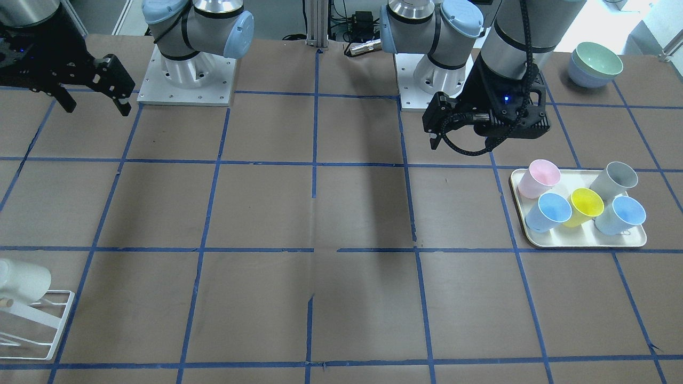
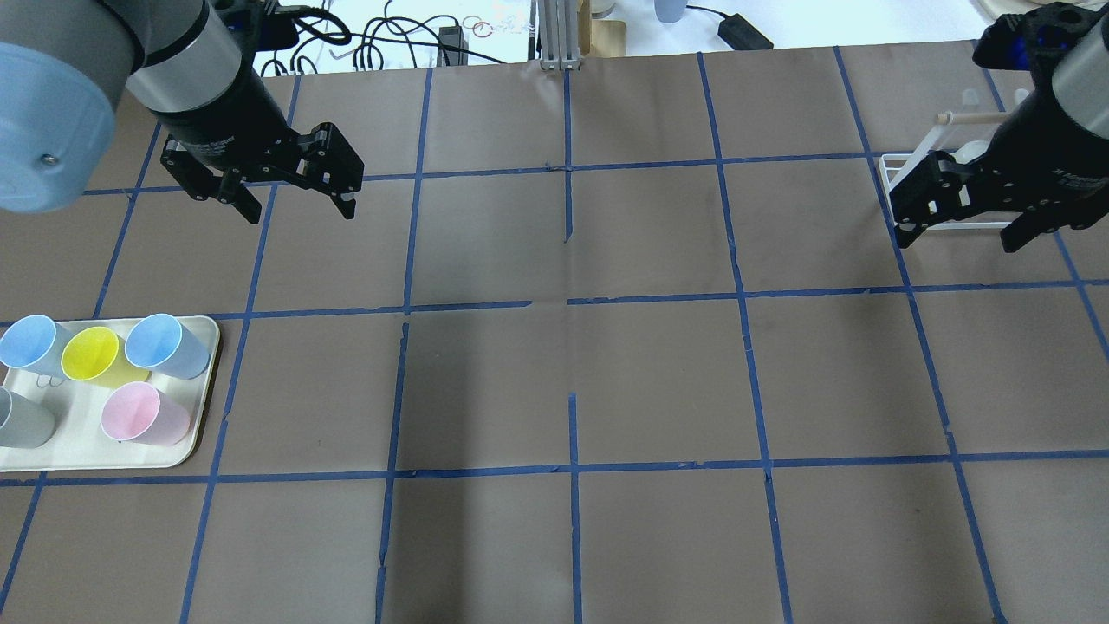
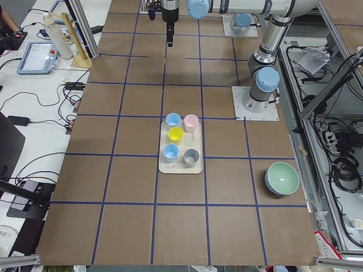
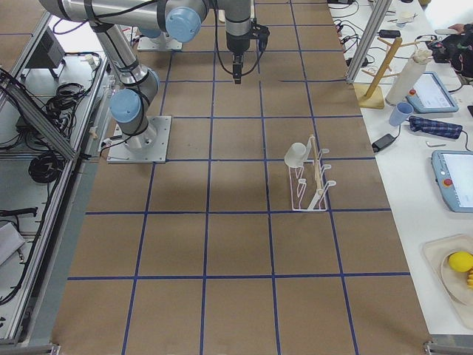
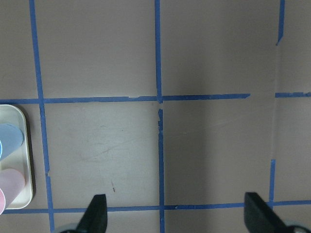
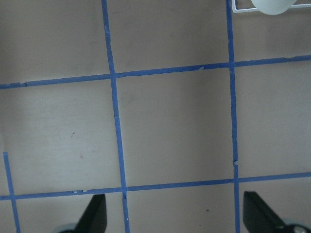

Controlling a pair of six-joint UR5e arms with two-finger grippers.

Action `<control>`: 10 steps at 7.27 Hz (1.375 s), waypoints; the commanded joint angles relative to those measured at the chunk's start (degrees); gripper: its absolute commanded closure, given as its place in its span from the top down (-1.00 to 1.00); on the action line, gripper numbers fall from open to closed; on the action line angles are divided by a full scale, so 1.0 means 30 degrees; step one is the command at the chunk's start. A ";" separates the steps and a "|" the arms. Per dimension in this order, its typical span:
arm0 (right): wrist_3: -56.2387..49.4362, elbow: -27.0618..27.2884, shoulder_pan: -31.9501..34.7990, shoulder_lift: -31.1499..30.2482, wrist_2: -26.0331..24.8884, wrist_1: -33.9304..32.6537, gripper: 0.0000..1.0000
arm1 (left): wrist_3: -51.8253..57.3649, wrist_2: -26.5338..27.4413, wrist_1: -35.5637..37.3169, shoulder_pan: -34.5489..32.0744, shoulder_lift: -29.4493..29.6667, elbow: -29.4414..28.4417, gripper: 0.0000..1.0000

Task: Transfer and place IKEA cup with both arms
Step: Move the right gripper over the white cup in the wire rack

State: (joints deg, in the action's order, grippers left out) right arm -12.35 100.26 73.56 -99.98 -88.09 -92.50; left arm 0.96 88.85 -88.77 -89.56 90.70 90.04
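Note:
The off-white IKEA cup (image 1: 21, 280) hangs tilted on a white wire rack (image 1: 37, 320) at the table's end on my right side. It also shows in the exterior right view (image 4: 297, 154) and at the top edge of the right wrist view (image 6: 272, 5). My right gripper (image 2: 959, 241) is open and empty. It hovers above the table just in front of the rack and partly hides the cup in the overhead view. My left gripper (image 2: 299, 206) is open and empty, above bare table beyond the tray (image 2: 78, 451).
The cream tray (image 1: 581, 240) holds a pink cup (image 1: 539, 178), two blue cups, a yellow cup (image 1: 584, 205) and a grey cup (image 1: 616, 178). Stacked bowls (image 1: 595, 64) stand near the left arm's base. Blue tape lines grid the brown table.

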 commanded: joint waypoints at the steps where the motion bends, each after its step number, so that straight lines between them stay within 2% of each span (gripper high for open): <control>1: -0.1970 -0.0020 -0.1254 0.1704 0.0007 -0.2519 1.00 | 0.0002 0.0001 0.0001 0.0001 -0.0028 0.0017 1.00; 2: -0.2761 -0.0281 -0.1460 0.2816 -0.0022 -0.3986 1.00 | 0.0002 -0.0028 0.0001 0.0001 -0.0057 0.0017 1.00; 5: -0.4895 -0.1570 -0.2951 0.5720 0.0270 -0.5811 1.00 | 0.0002 -0.0028 0.0001 0.0001 -0.0057 0.0017 1.00; 7: -0.5722 -0.1690 -0.3454 0.7185 0.0212 -0.7913 1.00 | 0.0002 -0.0028 0.0000 0.0001 -0.0057 0.0017 1.00; 10: -0.6021 -0.1690 -0.3542 0.8770 0.0300 -0.9386 1.00 | 0.0002 -0.0028 0.0001 0.0001 -0.0057 0.0017 1.00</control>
State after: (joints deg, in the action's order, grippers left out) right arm -30.20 95.21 63.06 -75.57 -87.26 -118.72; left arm 0.97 88.79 -88.79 -89.56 90.53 90.09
